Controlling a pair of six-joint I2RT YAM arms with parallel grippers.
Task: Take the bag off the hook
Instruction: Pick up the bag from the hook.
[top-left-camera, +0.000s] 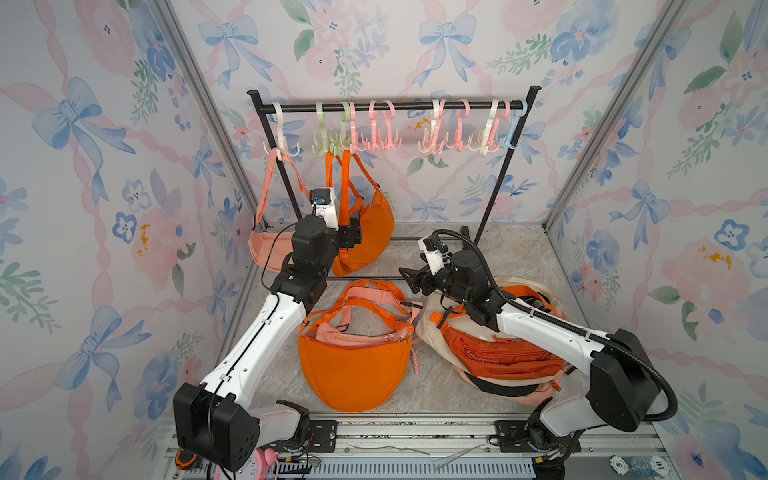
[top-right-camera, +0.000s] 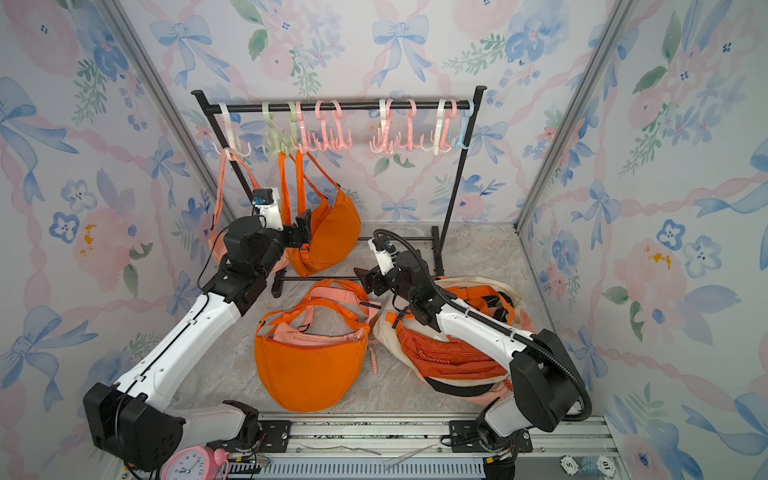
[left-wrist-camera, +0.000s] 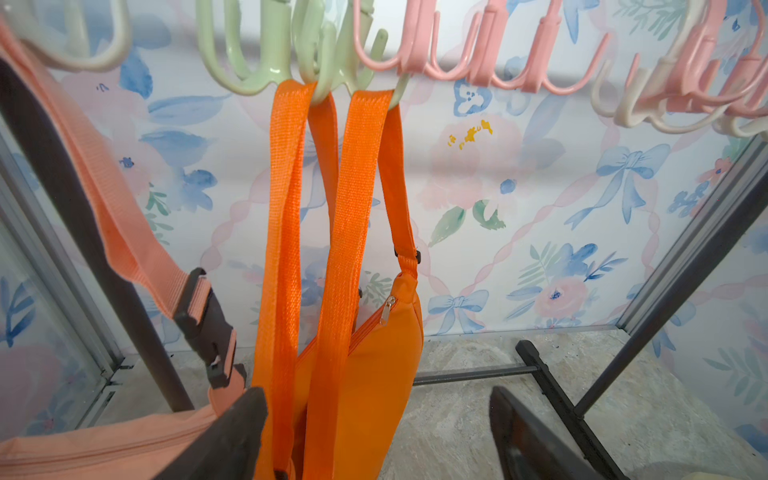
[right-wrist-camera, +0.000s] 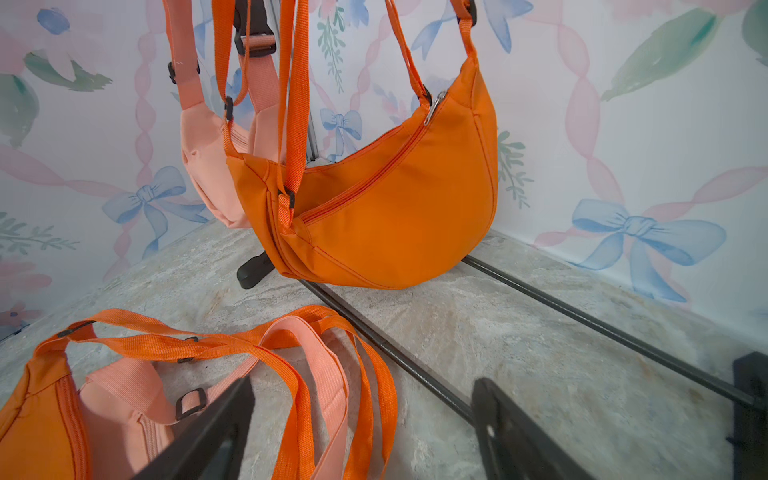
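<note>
Rack rail (top-left-camera: 395, 107): is running across the back of the cell, carrying a row of plastic hooks.
Green hooks (left-wrist-camera: 257, 79): are hanging toward the left arm's end of the rail and bearing the orange straps.
Hanging orange bag (top-left-camera: 372, 232): is dangling from the green hooks by two strap loops (left-wrist-camera: 282, 208), its body sitting low, just above the rack's foot bars. Whether a second orange bag is hanging behind it cannot be told.
Left gripper (left-wrist-camera: 376, 399): is standing with its fingers wide apart and gripping nothing. It is pointing at the straps below the hooks. In the wrist view the straps are passing just inside one finger and the bag's body is filling part of the gap. Whether they are touching cannot be told.
Right gripper (right-wrist-camera: 363, 384): is hovering low over the floor with its fingers spread and holding nothing, well short of the hanging bag and facing it.
Peach bag (top-left-camera: 266, 249): is hanging from a white hook, beside the left arm.
Floor orange bag (top-left-camera: 353, 365): is lying flat between the two arms, with a peach bag tucked against it.
Bag pile (top-left-camera: 498, 353): is lying under the right arm.
</note>
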